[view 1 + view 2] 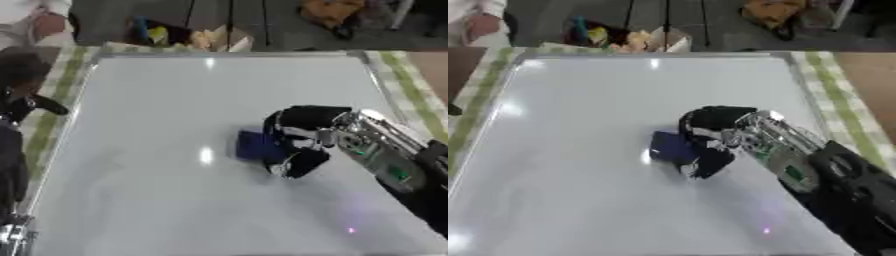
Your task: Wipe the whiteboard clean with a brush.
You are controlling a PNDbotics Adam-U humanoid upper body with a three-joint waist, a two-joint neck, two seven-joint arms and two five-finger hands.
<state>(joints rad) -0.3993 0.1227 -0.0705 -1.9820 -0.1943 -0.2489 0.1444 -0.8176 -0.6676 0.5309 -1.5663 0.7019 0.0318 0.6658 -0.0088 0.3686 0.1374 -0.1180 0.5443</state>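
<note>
A large whiteboard (166, 95) lies flat and fills most of the view, its surface white with a few glare spots. Near its middle, slightly right, sits a dark blue brush block (254, 146). My right hand (302, 132) comes in from the lower right on a silver and black forearm, and its black fingers curl round the right side of the brush, which rests on the board. My left hand (22, 102) shows only as a dark shape off the board's left edge, apart from the brush.
A green-checked cloth (407, 85) shows beside the board on both sides. Boxes and coloured items (188, 35) lie past the far edge. A small purple spot (351, 230) shows on the board near the front right.
</note>
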